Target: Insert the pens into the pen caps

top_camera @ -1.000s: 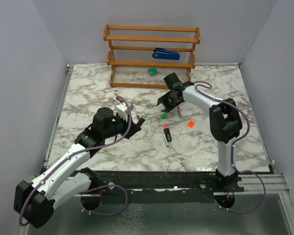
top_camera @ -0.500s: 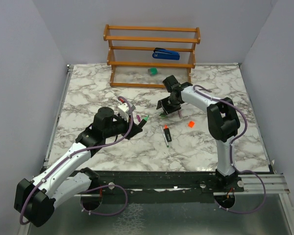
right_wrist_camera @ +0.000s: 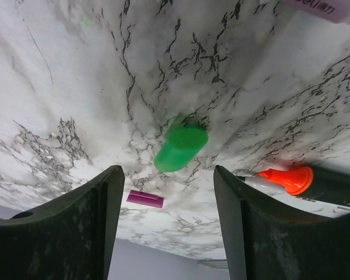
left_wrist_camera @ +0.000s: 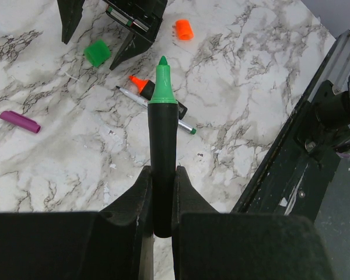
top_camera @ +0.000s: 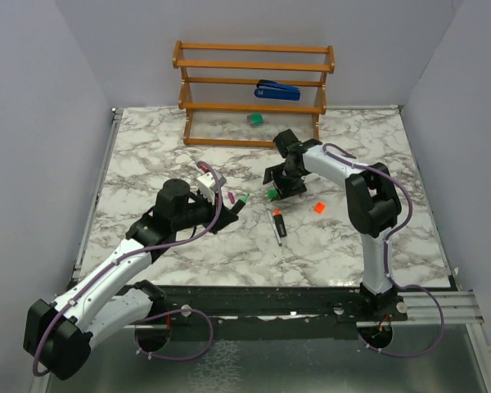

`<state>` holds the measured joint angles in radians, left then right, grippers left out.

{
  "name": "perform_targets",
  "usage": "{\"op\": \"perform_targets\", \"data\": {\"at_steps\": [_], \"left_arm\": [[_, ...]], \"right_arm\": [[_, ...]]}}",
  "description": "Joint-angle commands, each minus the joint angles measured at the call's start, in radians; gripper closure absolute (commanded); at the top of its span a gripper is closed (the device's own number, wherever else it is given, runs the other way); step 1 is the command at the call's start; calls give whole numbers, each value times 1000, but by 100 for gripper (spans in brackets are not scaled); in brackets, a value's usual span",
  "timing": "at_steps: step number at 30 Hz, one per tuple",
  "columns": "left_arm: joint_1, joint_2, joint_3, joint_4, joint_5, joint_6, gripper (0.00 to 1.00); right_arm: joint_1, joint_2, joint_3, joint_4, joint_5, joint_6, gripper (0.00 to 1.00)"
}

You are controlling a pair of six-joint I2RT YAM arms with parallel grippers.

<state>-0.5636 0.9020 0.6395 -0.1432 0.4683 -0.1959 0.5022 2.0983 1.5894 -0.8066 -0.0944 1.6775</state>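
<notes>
Now: left end effector [left_wrist_camera: 161, 175] pinching the green-tipped marker [left_wrist_camera: 163, 134] by its black barrel, fingers pressed to both sides. The tip points out past the fingertips, and the marker is held above the bench [top_camera: 188, 246]. Right end effector [right_wrist_camera: 166, 178] spread wide, low over the bench, one finger on either side of the green cap [right_wrist_camera: 181, 149]. The cap lies on its side between them, touching neither. Purple cap [right_wrist_camera: 144, 199] lies beyond it on the marble. Orange-tipped marker [right_wrist_camera: 291, 179] lies just beside the right end effector, with a thin grey pen [left_wrist_camera: 131, 96] alongside it; cannot tell whether the two touch. Orange cap [left_wrist_camera: 184, 29] sits apart from that pair, nearer the right arm. At the far edge, a wooden rack [top_camera: 254, 65] carries a blue stapler [top_camera: 277, 90] and, lower down, a green block [top_camera: 254, 119].
</notes>
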Motion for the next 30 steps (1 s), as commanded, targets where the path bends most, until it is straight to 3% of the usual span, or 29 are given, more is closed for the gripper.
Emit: {"op": "perform_targets", "data": {"at_steps": [1, 6, 17, 30], "left_arm": [[5, -15, 28, 13, 33, 19, 100], [5, -16, 29, 13, 29, 21, 100], [4, 1, 32, 8, 12, 28, 100], [4, 4, 33, 6, 9, 32, 100]], "right_arm": [[-11, -15, -21, -25, 24, 26, 32], [-19, -8, -35, -31, 35, 47, 35], [-33, 29, -28, -64, 50, 61, 57], [-33, 76, -23, -88, 26, 53, 59]]}}
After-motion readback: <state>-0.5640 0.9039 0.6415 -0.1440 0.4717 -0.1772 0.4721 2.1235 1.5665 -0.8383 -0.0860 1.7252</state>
